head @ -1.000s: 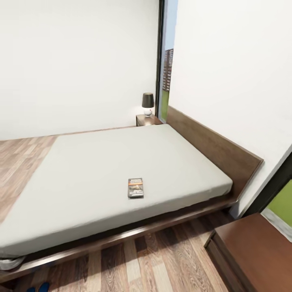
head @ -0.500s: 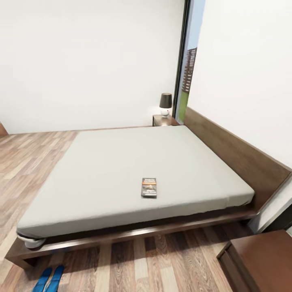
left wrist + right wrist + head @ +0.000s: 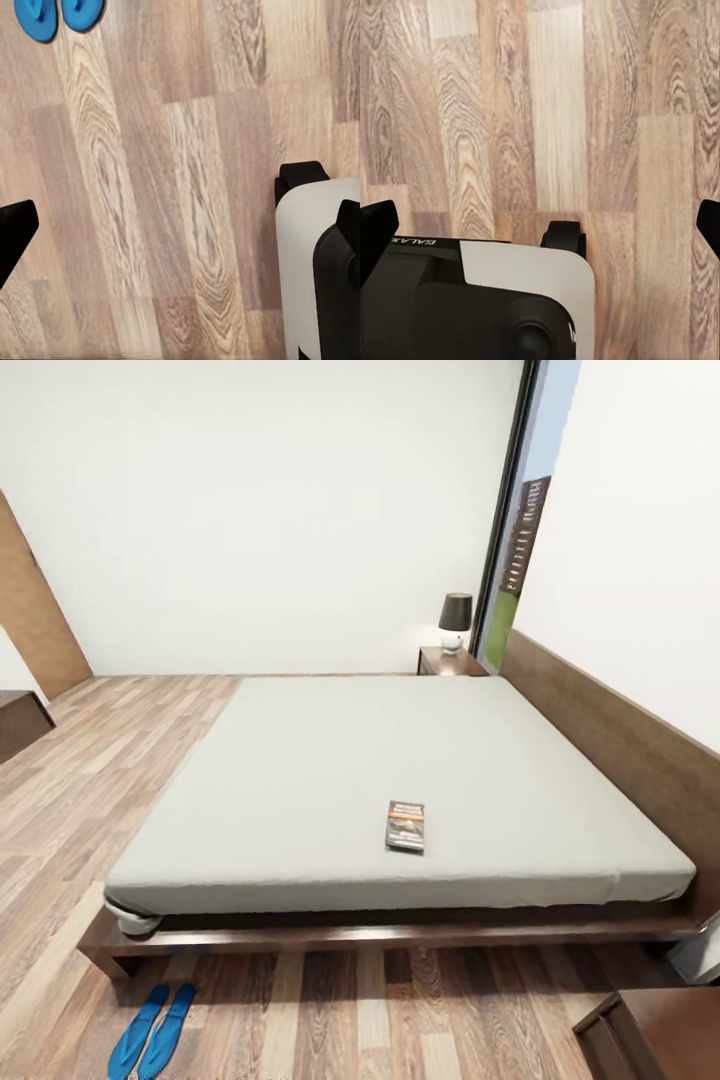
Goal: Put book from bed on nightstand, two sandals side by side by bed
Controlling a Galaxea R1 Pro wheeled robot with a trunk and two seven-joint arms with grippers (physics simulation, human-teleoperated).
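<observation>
Your small dark paperback book (image 3: 405, 826) w/ orange band lies flat on the pale-grey mattress of the low dark-brown wooden bed (image 3: 400, 780), near the front edge. Two bright blue flip-flop sandals (image 3: 152, 1030) sit side by side on the brown wood-plank floor (image 3: 60, 780) by the bed's front-left corner; also seen in left wrist cam (image 3: 56, 15). Far dark wooden nightstand (image 3: 450, 661) carries a black-shaded lamp (image 3: 455, 622). Left gripper (image 3: 180, 225) & right gripper (image 3: 540, 221): jaws wide apart, nothing held, over bare floor.

book (image 3: 405, 826) flat on bed (image 3: 400, 785) mattress | two sandals (image 3: 152, 1030) side by side on floor — near bed's corner
</observation>
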